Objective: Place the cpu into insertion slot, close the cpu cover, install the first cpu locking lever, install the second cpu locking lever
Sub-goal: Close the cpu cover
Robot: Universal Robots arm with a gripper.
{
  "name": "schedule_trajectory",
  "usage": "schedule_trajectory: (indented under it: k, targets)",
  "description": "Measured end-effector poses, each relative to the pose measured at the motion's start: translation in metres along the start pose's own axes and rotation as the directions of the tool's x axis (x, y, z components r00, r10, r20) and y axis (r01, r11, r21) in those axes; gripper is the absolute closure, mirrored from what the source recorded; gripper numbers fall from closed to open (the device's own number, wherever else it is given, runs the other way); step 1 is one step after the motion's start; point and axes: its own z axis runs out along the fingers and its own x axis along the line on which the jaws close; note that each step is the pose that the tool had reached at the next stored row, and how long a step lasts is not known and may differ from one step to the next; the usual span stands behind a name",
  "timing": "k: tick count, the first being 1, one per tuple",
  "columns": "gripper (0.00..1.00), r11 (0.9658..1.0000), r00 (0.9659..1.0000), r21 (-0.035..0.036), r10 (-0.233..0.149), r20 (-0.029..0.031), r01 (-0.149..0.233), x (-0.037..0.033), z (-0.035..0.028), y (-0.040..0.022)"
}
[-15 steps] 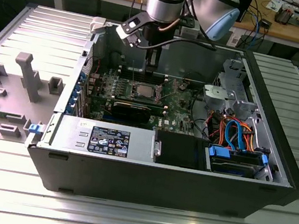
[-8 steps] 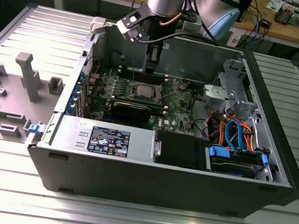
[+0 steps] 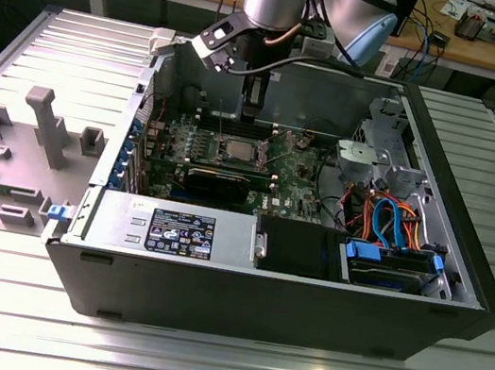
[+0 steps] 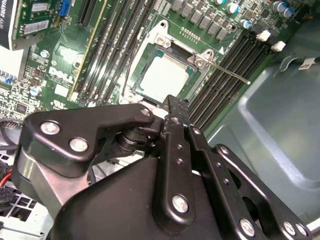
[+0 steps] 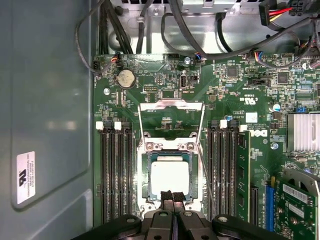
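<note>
The cpu [image 5: 170, 177] sits flat in the slot [image 5: 146, 172], silver top up. The cover [image 5: 171, 104] is swung open, clear of the slot. The gripper [image 5: 172, 194] hangs right over the cpu's edge, fingers pressed together, holding nothing. A lever [image 4: 227, 72] juts over the memory slots [image 4: 222, 91].

The cpu [image 5: 170, 177] has a dull, smooth silver metal top. The cpu cover [image 5: 170, 104] is bright bare metal. The gripper [image 5: 172, 196] is matt black metal with shiny screws. The motherboard [image 5: 160, 80] is slightly glossy green.
</note>
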Motion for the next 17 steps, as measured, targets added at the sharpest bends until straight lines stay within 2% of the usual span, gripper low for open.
schedule_trajectory:
  k: [6, 13, 17]
  targets:
    - [0.89, 1.0, 1.0, 0.0001, 0.0, 0.0002, 0.0, -0.0001, -0.0001, 0.0001]
    - [0.89, 1.0, 1.0, 0.0001, 0.0, 0.0003, 0.0, -0.0001, -0.0001, 0.0055]
    - [0.89, 1.0, 1.0, 0.0001, 0.0, 0.0002, 0.0, -0.0001, 0.0, 0.0108]
